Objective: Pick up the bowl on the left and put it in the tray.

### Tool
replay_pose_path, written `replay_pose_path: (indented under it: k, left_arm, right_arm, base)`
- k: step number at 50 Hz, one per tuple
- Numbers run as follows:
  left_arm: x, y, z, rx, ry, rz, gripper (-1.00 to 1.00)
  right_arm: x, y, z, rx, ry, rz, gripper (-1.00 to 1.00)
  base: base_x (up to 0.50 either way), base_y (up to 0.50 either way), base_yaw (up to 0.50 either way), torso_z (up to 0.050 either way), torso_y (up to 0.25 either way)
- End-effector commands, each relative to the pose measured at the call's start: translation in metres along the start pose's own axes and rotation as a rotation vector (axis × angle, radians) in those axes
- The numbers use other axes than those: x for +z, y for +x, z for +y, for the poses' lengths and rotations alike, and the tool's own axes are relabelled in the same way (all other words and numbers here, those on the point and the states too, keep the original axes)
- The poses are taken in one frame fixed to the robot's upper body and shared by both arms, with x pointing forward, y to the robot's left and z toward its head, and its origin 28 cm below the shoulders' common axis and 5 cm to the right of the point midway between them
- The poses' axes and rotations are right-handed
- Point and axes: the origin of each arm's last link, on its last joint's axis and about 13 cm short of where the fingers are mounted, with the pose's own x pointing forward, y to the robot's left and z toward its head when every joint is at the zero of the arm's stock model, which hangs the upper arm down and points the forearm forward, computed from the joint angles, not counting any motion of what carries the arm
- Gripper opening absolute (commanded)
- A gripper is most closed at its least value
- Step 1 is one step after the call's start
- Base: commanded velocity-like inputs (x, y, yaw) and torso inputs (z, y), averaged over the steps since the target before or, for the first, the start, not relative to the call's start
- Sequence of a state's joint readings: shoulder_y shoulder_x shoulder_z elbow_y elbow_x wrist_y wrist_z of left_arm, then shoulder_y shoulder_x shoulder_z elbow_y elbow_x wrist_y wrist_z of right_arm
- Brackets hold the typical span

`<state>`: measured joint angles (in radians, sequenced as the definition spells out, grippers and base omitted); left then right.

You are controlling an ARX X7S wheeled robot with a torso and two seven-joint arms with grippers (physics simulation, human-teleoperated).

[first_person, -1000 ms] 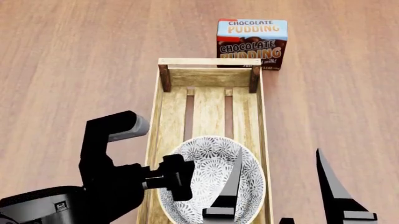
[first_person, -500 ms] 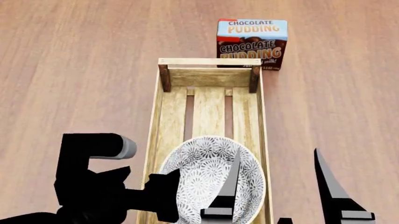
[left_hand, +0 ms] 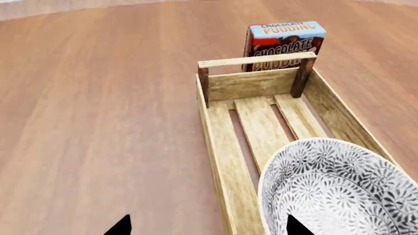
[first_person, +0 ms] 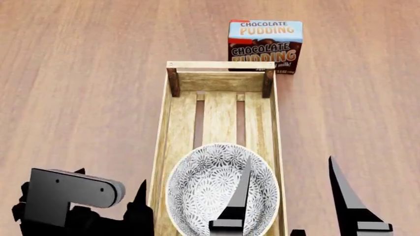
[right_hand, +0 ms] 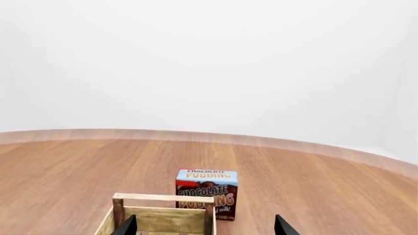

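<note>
The grey-blue floral bowl (first_person: 210, 187) rests upright in the near end of the light-wood tray (first_person: 220, 64), filling its width. My left gripper (first_person: 110, 183) hangs open at the tray's near-left, clear of the bowl and holding nothing. The left wrist view shows the bowl (left_hand: 339, 191) inside the tray (left_hand: 216, 147); my left gripper (left_hand: 207, 227) straddles the tray's left wall, fingertips wide apart. My right gripper (first_person: 292, 196) is open near the bowl's right side, one finger over the bowl and the other beyond the tray wall. In the right wrist view my right gripper (right_hand: 203, 227) frames the tray's far end (right_hand: 163, 197).
A chocolate pudding box (first_person: 265, 46) stands upright just behind the tray's far end, seen too as the box (left_hand: 285, 39) in the left wrist view and the box (right_hand: 205, 193) in the right wrist view. Bare wood tabletop (first_person: 78, 88) spreads on both sides.
My left gripper has drawn back from the bowl's left rim toward the near-left and dropped lower in view. The bowl stays in the tray. The right gripper barely moved.
</note>
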<state>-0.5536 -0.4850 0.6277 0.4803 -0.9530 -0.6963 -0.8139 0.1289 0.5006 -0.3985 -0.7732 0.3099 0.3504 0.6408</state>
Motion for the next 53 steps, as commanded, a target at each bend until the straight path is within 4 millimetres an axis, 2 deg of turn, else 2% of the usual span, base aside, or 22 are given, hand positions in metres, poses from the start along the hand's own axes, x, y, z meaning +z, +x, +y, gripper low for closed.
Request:
replay_pose_path:
  k: [1, 14, 29, 53]
  left_arm:
    - [-0.009, -0.01, 0.004, 0.088, 0.065, -0.102, 1.0]
    - [-0.019, -0.028, 0.006, 0.15, 0.057, -0.157, 1.0]
    - [-0.013, -0.047, 0.01, 0.195, 0.04, -0.214, 1.0]
    - [-0.009, -0.051, 0.011, 0.213, 0.029, -0.241, 1.0]
  right_arm:
    - [0.001, 0.001, 0.001, 0.022, 0.019, -0.01, 1.0]
    - [0.001, 0.001, 0.002, 0.025, 0.018, -0.01, 1.0]
    - [0.001, 0.001, 0.001, 0.021, 0.018, -0.013, 1.0]
    - [0.0, 0.001, 0.001, 0.025, 0.018, -0.009, 1.0]
  base:
    - [0.0, 0.0, 0.0, 0.0, 0.0]
    - [0.0, 0.0, 0.0, 0.0, 0.0]
    - [0.0, 0.0, 0.0, 0.0, 0.0]
    - [0.0, 0.0, 0.0, 0.0, 0.0]
